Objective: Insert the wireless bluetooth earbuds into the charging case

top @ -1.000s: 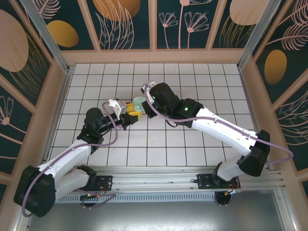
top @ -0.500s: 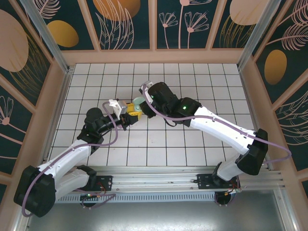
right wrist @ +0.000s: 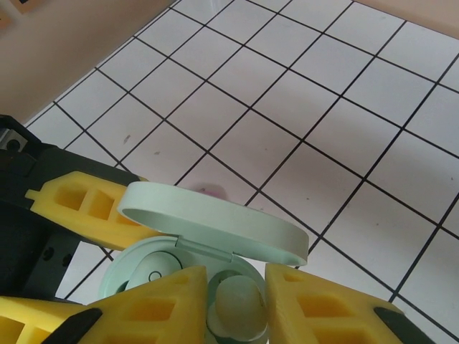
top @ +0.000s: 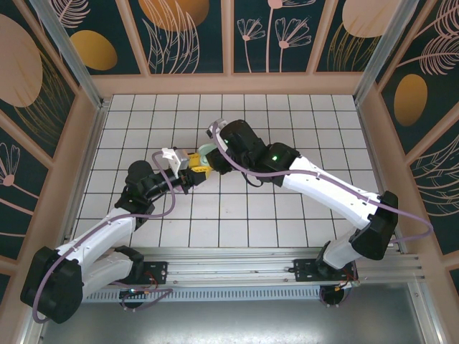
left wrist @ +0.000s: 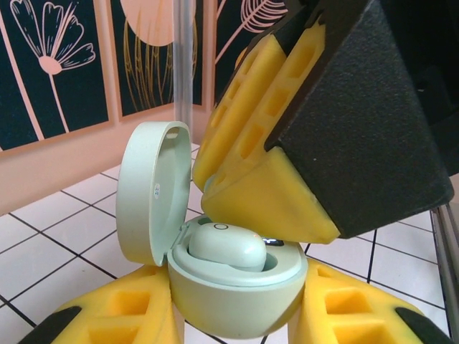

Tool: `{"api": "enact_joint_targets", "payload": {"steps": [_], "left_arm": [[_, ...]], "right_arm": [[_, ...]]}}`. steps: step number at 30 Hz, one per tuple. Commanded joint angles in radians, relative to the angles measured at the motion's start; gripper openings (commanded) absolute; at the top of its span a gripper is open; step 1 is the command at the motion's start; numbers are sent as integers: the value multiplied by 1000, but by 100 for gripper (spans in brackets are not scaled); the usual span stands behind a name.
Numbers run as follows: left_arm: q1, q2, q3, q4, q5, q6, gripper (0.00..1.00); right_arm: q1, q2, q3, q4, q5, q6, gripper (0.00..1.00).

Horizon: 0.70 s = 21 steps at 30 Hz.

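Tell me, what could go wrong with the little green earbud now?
The earbud lies between the fingers of the right gripper over the charging case; it might cling and lift out, or sit crooked. Those fingers are close to the open lid, so they could bump it. A hard push might tilt the case in the left gripper.

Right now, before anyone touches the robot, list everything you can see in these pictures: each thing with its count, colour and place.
charging case: one, mint green, lid open, mid-table between the left gripper's fingers
earbuds: two, mint green, in the open case; the second lies between the right gripper's fingers
pink speck: one, on a tile behind the lid, too blurred to name
table: one, white tiles with dark lines
walls: dark panels with flower patterns, peach frames, around the table
left gripper: one, yellow fingers, shut on the case
right gripper: one, yellow fingers, over the case
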Motion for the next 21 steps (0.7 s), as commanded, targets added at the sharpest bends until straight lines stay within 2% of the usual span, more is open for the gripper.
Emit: {"api": "enact_joint_targets", "payload": {"steps": [1, 13, 21], "left_arm": [[-4, -16, 20, 98, 17, -16, 0], [-3, 3, -12, 202, 51, -61, 0], [-4, 9, -18, 220, 58, -73, 0]], "right_arm": [[-4, 9, 30, -28, -52, 20, 28], [-14, 2, 56, -28, -77, 33, 29], [-25, -10, 56, -15, -144, 48, 30]]}}
